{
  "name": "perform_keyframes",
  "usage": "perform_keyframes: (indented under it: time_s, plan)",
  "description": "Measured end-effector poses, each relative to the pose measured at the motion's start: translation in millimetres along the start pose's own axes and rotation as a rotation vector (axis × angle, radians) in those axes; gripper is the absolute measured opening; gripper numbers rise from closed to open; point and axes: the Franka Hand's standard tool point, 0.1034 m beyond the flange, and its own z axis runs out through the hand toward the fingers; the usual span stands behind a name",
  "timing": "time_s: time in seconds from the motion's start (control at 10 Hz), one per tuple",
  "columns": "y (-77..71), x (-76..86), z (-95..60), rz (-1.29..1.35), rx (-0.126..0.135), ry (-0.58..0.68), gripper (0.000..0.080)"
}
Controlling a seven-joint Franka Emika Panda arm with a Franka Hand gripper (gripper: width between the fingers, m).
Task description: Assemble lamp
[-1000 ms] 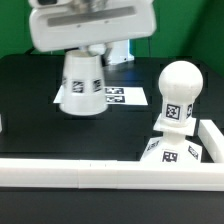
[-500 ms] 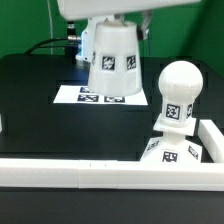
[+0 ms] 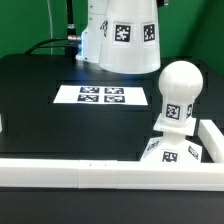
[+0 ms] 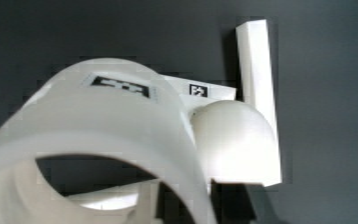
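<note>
The white cone shade (image 3: pixel 126 38) hangs high in the air at the top of the exterior view, above the marker board. My gripper holds it from above and is cut off by the top edge there. In the wrist view the shade (image 4: pixel 105 130) fills the lower left of the picture, and my gripper (image 4: pixel 179 205) is shut on its wall. The round bulb on its stem (image 3: pixel 178 92) stands upright on the flat square base (image 3: pixel 168 152) at the exterior view's right, below and to the right of the shade. The bulb also shows in the wrist view (image 4: pixel 233 140), beside the shade.
The marker board (image 3: pixel 102 96) lies on the black table under the shade. A long white rail (image 3: pixel 90 172) runs along the front and turns up the right side (image 3: pixel 212 135); it also shows in the wrist view (image 4: pixel 256 70). Cables lie at the back left (image 3: pixel 55 45).
My gripper has lifted the shade from in front of the marker board and carried it up and toward the exterior view's right, closer to the bulb. The bulb and the base have not moved.
</note>
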Motion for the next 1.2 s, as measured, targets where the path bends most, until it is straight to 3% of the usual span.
perform_keyframes:
  time_s: [0.4, 0.7, 0.9, 1.2]
  plan:
    - [-0.6, -1.2, -0.3, 0.0, 0.0, -0.004, 0.0044]
    - [-16.1, -2.0, -18.4, -0.002, 0.015, -0.015, 0.0044]
    - [-24.0, -2.2, -19.3, 0.024, 0.015, -0.015, 0.0044]
    - [-48.3, 4.7, -9.8, 0.038, 0.014, -0.019, 0.0044]
